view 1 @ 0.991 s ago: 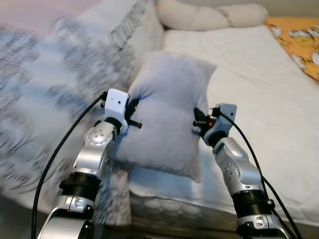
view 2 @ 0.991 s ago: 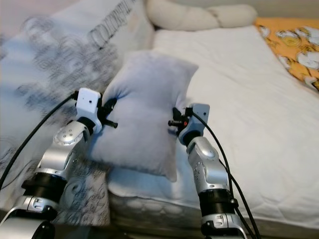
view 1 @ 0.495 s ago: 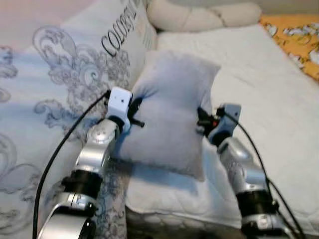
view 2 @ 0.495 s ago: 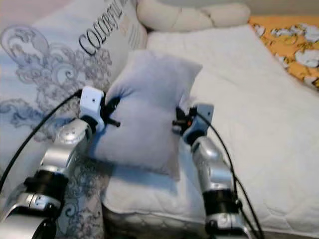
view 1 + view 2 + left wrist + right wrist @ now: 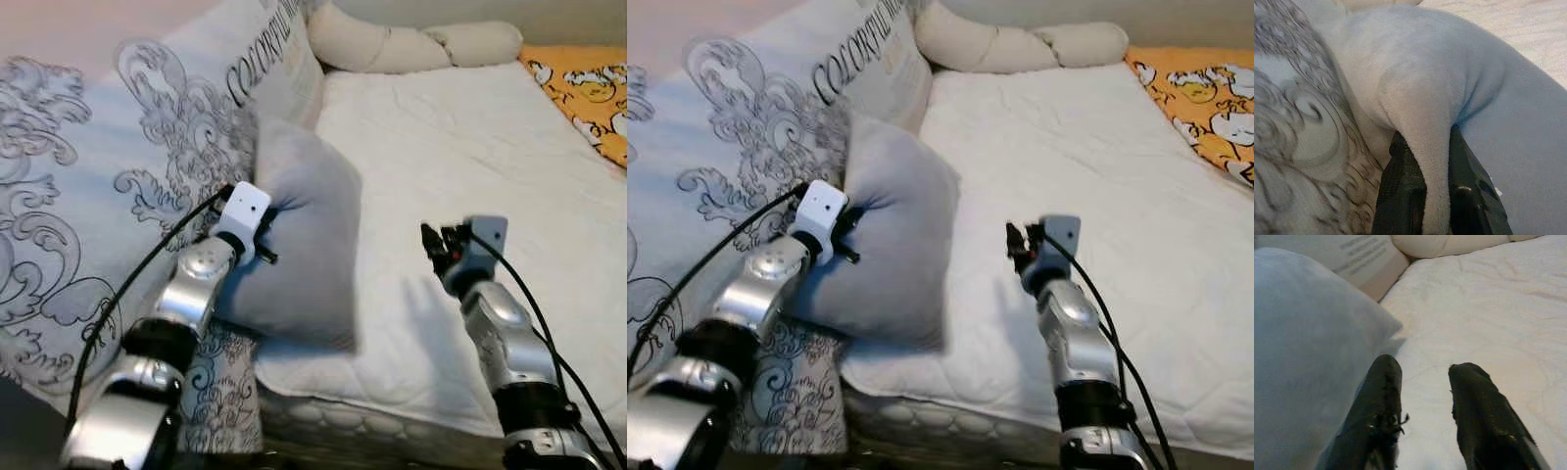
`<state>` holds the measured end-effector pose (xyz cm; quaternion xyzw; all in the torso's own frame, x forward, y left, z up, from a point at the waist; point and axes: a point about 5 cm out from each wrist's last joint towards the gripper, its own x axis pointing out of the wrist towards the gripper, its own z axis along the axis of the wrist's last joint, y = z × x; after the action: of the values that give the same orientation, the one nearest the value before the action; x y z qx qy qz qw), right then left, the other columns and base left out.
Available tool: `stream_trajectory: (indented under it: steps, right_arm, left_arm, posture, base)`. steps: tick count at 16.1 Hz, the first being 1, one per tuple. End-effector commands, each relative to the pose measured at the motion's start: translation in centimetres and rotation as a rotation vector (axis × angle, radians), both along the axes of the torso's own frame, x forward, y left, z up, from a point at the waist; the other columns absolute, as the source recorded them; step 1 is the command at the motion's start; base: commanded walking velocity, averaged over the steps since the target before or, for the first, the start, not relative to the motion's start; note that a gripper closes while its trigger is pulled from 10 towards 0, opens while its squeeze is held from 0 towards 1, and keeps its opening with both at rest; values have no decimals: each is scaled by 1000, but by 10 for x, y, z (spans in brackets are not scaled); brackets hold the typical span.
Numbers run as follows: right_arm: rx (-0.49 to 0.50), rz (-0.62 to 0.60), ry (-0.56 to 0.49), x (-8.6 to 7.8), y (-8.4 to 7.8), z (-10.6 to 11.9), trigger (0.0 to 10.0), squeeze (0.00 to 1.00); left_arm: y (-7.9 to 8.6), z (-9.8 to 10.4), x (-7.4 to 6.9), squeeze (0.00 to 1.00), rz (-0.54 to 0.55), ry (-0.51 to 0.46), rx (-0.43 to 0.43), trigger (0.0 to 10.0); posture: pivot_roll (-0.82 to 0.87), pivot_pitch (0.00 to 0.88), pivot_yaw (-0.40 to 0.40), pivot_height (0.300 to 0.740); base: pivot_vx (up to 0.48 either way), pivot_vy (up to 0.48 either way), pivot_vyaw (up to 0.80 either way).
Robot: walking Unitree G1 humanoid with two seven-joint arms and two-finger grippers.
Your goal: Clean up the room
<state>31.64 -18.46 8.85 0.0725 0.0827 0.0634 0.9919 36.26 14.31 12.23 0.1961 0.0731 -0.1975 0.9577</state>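
— What do we have in our left gripper [image 5: 1425, 196]?

— We have a fold of the grey pillow [image 5: 304, 235] pinched between its two black fingers [image 5: 1400, 196]; our left wrist view shows the plush fabric squeezed tight between them. The pillow stands on its edge at the left side of the mattress [image 5: 470, 147], leaning against the large patterned pillow [image 5: 118, 176] with the grey scrollwork and printed lettering.

— And our right gripper [image 5: 1422, 401]?

— We see it parted and holding nothing. It hangs over the white quilted mattress, apart from the grey pillow, with bare sheet between the two (its shadow falls on the sheet just beside it). In our right wrist view the two fingers stand open, with the pillow's corner close alongside one of them but not between them.

— Where does the grey pillow sit relative to the rest of the bed?

— We find it near the foot-side corner closest to us, its lower edge resting on the mattress by the bed's edge. Farther up, a long cream bolster [image 5: 411, 44] lies across the head of the bed, touching the top of the patterned pillow. At the far right, an orange cartoon-print blanket [image 5: 588, 88] lies over the mattress edge, well apart from both our grippers.
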Motion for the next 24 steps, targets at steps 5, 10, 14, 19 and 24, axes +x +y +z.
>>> stream_trajectory:
  steps: [5,10,14,19,24]
  right_arm:
    - [9,476,-116,-19,21,24,10000,1000]
    - [6,796,-122,-47,28,34,10000,1000]
    - [64,853,-172,-53,25,46,10000,1000]
    - [73,885,-138,-57,18,47,10000,1000]
    - [129,861,-131,-55,17,48,10000,1000]
  left_arm:
    - [11,49,30,0,-28,-117,178,10000]
    - [25,45,34,0,-23,-66,383,10000]
    - [31,37,33,0,41,13,329,10000]
    - [32,32,32,1000,94,109,93,10000]
    - [35,53,31,1000,47,-90,-19,10000]
  posture:
    - [-47,0,132,740]
    - [-52,0,148,740]
    - [-46,0,145,740]
    - [-49,0,148,740]
    - [-44,0,145,740]
  base:
    - [0,0,0]
    - [0,0,0]
    - [0,0,0]
    - [0,0,0]
    - [0,0,0]
